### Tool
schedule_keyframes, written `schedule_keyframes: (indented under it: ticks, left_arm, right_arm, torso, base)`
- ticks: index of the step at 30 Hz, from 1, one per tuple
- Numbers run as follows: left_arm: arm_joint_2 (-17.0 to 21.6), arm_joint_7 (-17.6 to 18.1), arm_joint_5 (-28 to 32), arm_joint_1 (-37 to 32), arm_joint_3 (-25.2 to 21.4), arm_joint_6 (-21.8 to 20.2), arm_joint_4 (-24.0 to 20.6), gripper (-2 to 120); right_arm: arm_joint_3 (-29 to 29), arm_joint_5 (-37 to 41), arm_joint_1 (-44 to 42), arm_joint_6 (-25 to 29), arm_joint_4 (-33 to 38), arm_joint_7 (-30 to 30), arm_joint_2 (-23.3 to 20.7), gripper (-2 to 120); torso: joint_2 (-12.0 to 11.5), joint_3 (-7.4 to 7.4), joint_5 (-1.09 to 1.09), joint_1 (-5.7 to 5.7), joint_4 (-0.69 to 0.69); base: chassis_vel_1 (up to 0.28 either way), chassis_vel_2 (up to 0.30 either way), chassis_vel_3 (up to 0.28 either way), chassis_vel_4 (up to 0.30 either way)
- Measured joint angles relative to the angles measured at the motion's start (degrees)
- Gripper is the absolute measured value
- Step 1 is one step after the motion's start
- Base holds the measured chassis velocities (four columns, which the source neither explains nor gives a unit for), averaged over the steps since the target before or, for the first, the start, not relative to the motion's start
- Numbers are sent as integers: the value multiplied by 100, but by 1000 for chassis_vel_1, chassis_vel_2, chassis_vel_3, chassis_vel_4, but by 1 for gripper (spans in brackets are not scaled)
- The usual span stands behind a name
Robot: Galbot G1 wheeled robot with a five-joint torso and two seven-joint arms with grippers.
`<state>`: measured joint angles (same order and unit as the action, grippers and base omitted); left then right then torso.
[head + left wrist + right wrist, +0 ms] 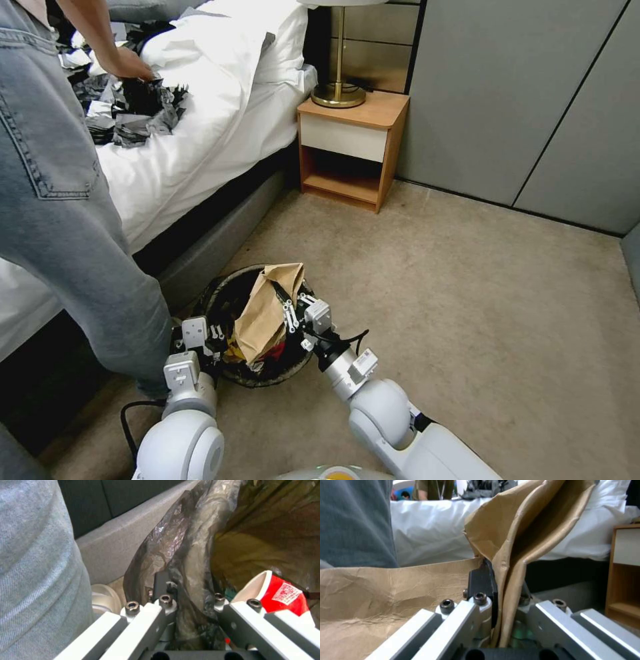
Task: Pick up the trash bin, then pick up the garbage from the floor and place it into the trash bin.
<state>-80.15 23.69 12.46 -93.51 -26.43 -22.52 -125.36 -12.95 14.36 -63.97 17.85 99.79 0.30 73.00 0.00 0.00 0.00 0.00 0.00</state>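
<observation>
Pinching a crumpled brown paper bag [263,319] over the round bin lined with dark crinkled plastic [230,290], the right gripper [501,597] is clamping a light, soft fold. Left gripper [186,600] is gripping the slippery liner at the rim.

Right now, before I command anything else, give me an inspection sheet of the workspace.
Surface: beige carpet, no loose litter seen.
Job's things: trash bin beside the bed base; brown paper bag is held above it over a red-and-white packet.
Clutter: black shredded heap on the bed.
End effectors: left end effector shut on the bin's liner rim; right end effector shut on the bag.
Cables: black cable by the left arm.
Surroundings: nightstand, lamp, person's leg next to the bin.
</observation>
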Motion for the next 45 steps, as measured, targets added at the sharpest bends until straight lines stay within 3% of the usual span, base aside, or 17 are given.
schedule_keyframes:
  ticks: [10, 17, 19, 21, 25, 27, 29, 34, 45]
  left_arm:
    - [-45, 0, -34, -26, 37, 1, -21, 2]
    - [-54, 0, -49, -32, 50, 9, -26, 2]
    - [-53, 0, -50, -34, 52, 9, -26, 2]
    - [-42, 0, -53, -37, 63, 9, -26, 2]
    - [-29, 0, -53, -42, 68, 9, -26, 2]
    - [-11, 0, -44, -49, 70, 9, -26, 2]
    - [-2, 0, -37, -49, 71, 9, -26, 2]
    - [27, 1, 59, -55, 74, -34, -62, 2]
    - [39, 4, 70, -52, 75, -56, -61, 2]
  right_arm:
    - [-112, -209, 86, -62, -298, 77, 18, 2]
    - [-217, -472, 114, -27, -492, 142, 10, 35]
    - [-217, -482, 107, -26, -492, 143, 10, 36]
    - [-217, -529, 75, -11, -466, 143, -6, 48]
    - [-215, -575, 46, -7, -412, 143, -29, 59]
    - [-211, -626, 37, -4, -362, 143, -57, 70]
    - [-207, -649, 38, -1, -347, 141, -69, 73]
    - [-142, -779, 61, 79, -250, 126, -103, 94]
    - [-88, -937, 81, 183, -5, 69, -115, 100]
  torso:
    - [0, 0, -1, 0, 0]
    - [0, 0, 0, 0, 0]
    - [0, 0, 0, 0, 0]
    - [0, 0, 0, 0, 0]
    - [0, 0, 0, 0, 0]
    - [0, 0, 0, 0, 0]
    - [0, 0, 0, 0, 0]
    - [0, 0, 0, 0, 0]
    - [0, 0, 0, 0, 0]
  base:
    - [0, 0, 0, 0]
    - [0, 0, 0, 0]
    - [0, 0, 0, 0]
    - [0, 0, 0, 0]
    - [0, 0, 0, 0]
    - [0, 0, 0, 0]
    - [0, 0, 0, 0]
    - [0, 0, 0, 0]
    - [0, 0, 0, 0]
